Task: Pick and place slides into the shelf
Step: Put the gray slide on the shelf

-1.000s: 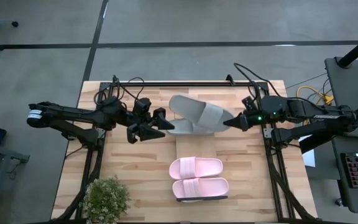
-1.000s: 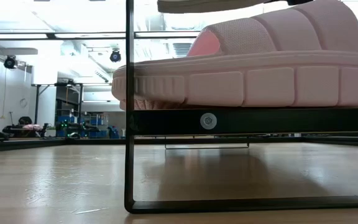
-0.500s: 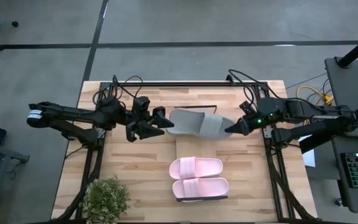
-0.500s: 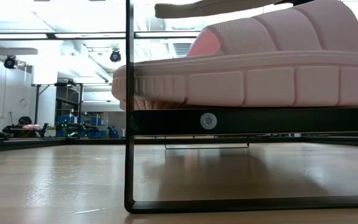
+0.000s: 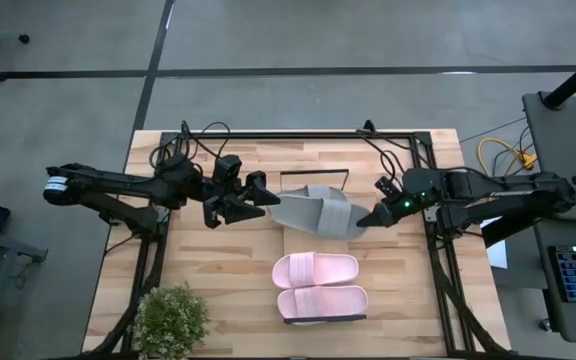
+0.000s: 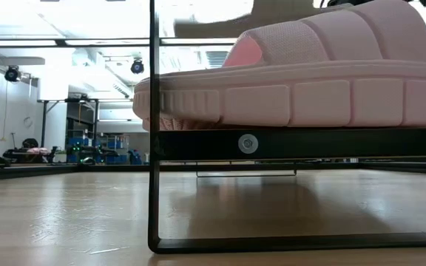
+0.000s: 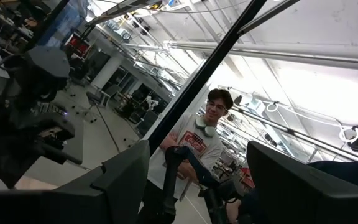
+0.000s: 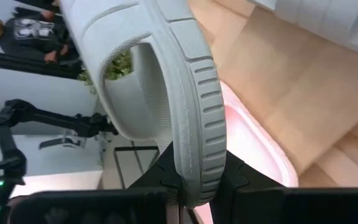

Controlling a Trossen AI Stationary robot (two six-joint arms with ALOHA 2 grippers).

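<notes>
Right pincer (image 5: 363, 219) clenched on the rim of a grey slide (image 5: 313, 210), right of centre in the high view, holding it above the table (image 5: 408, 300); in the right wrist view, the ribbed sole edge (image 8: 201, 112) pinched between the dark fingers. Left pincer (image 5: 253, 200) released, fingers spread, just left of the grey slide's far end, holding nothing; in the left wrist view, only its two fingers (image 7: 120, 186) and a person (image 7: 201, 140) in the room beyond. Pale pink pair (image 5: 318, 285) side by side at lower centre, resting on the shelf (image 6: 287, 144), as seen close up in the low view. Potted plant (image 5: 171, 320) at lower left of the table
</notes>
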